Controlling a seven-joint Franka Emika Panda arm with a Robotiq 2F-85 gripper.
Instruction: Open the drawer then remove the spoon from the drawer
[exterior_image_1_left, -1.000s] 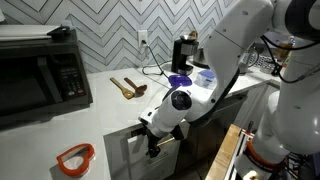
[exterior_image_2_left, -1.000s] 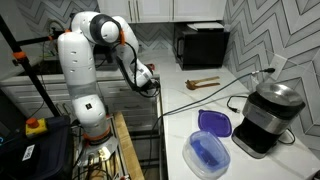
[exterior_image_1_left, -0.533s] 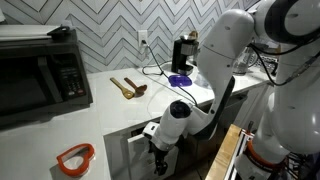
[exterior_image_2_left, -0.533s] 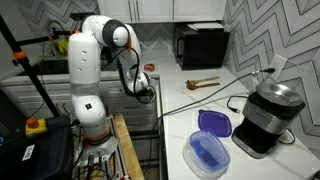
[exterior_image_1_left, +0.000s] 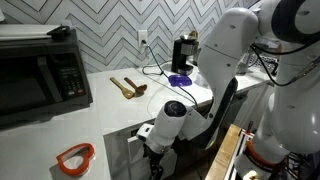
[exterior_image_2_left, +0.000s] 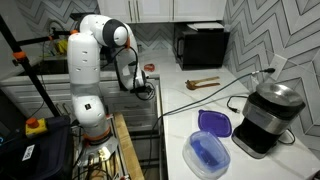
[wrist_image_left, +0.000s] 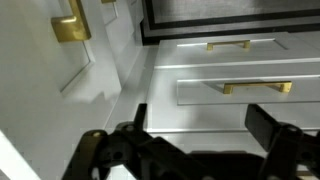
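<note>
My gripper (wrist_image_left: 205, 128) is open and empty; its two dark fingers stand wide apart at the bottom of the wrist view. Ahead of them is a flat grey-white drawer front (wrist_image_left: 200, 93) with a horizontal brass bar handle (wrist_image_left: 257, 88), which is slightly open. A second front with a brass handle (wrist_image_left: 228, 45) lies beyond it. In both exterior views the gripper (exterior_image_1_left: 155, 150) (exterior_image_2_left: 143, 90) hangs just below the counter's edge, in front of the cabinet fronts (exterior_image_1_left: 122, 145). The spoon is visible.
On the white counter (exterior_image_1_left: 110, 110) lie a pale tan and a darker brown wooden utensil (exterior_image_1_left: 127, 88) (exterior_image_2_left: 203, 83) and a red ring-shaped item (exterior_image_1_left: 75, 157). There are also a microwave (exterior_image_1_left: 40, 70), a coffee machine (exterior_image_2_left: 265, 115) and a blue container with a purple lid (exterior_image_2_left: 208, 150).
The arm has swung lower and farther out from the cabinet front, taking the gripper down from the counter's edge. It has kept moving in the last half second.
</note>
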